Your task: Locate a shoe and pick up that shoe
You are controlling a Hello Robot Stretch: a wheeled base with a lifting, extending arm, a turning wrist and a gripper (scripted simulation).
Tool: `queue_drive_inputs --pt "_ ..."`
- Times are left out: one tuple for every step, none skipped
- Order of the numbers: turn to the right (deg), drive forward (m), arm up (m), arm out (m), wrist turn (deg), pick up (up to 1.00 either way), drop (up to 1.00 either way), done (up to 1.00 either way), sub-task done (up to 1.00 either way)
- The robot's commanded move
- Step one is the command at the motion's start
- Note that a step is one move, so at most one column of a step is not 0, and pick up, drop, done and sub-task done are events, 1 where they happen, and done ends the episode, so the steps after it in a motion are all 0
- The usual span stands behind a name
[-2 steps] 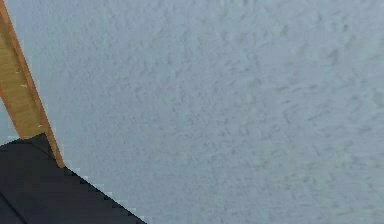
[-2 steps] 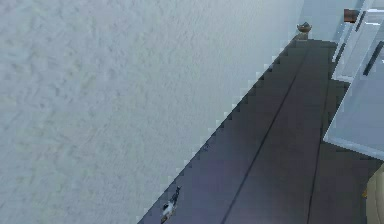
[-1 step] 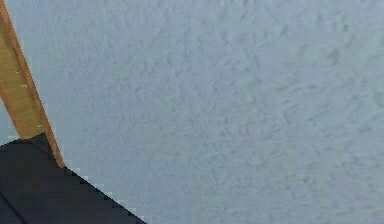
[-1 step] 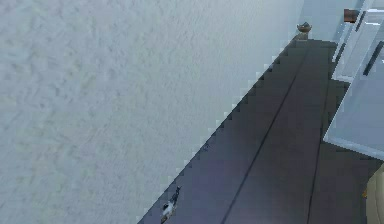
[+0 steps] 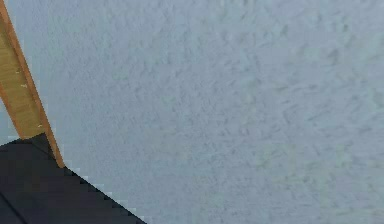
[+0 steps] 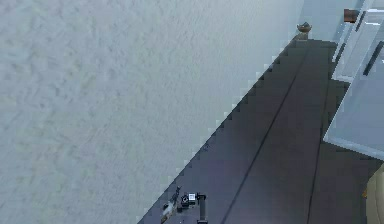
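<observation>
My gripper [image 6: 172,208] shows at the arm side view's bottom edge, left of the white marked square [image 6: 191,200] at the arm's end. It sits low by the foot of a pale textured wall [image 6: 110,90], with bare wall and dark floor behind it, and it holds nothing. Far down the dark floor [image 6: 270,130], at the wall's foot, sits a small tan blob [image 6: 303,30], too small to name.
The forward view faces the same pale wall [image 5: 220,100] close up, with a slanting wooden strip [image 5: 22,80] at its left and dark floor [image 5: 45,190] below. White furniture panels [image 6: 360,100] line the arm side view's right, leaving a long floor corridor.
</observation>
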Motion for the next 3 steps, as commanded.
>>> queue_drive_inputs --pt "0.0 0.0 0.0 0.0 45.0 0.0 0.0 0.0 0.0" --pt "0.0 0.0 0.0 0.0 45.0 0.0 0.0 0.0 0.0" --pt "0.0 0.0 0.0 0.0 27.0 0.0 0.0 0.0 0.0"
